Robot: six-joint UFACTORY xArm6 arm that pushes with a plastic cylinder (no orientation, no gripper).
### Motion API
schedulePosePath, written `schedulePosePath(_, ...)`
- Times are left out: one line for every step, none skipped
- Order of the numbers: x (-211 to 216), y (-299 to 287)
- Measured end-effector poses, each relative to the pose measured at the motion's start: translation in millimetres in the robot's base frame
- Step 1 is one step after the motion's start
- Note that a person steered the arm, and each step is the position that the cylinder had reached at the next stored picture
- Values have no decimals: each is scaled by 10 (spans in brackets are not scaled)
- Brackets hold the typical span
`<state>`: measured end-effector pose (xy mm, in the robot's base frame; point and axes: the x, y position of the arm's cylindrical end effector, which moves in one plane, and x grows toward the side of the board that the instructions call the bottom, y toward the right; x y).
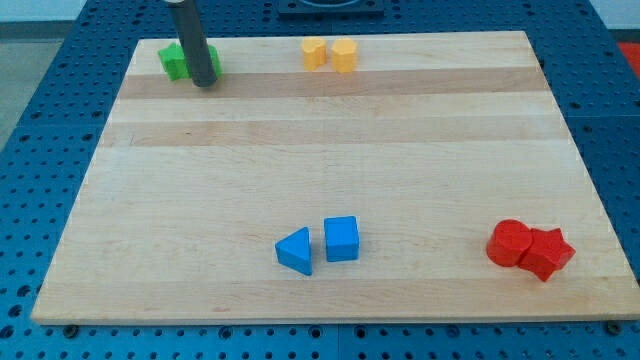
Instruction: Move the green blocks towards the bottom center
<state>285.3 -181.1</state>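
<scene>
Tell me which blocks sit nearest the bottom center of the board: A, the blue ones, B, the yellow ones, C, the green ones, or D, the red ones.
A: the blue triangle and blue cube lie low in the middle, while the green blocks, with my tip against them, sit at the view's top left.
</scene>
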Motion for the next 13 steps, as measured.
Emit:
schedulePosePath(0,0)
schedulePosePath(190,-68)
schedulePosePath(347,-545)
schedulePosePath(139,-1046)
schedulePosePath(-71,-1236)
schedulePosePath(-370,-1233)
schedulePosePath(-634,-1155)
schedulePosePath(-623,-799)
schedulePosePath(-490,-410)
schedulePosePath(-69,-150)
schedulePosePath(376,204)
schedulePosePath(411,197)
schedulePosePath(199,-53)
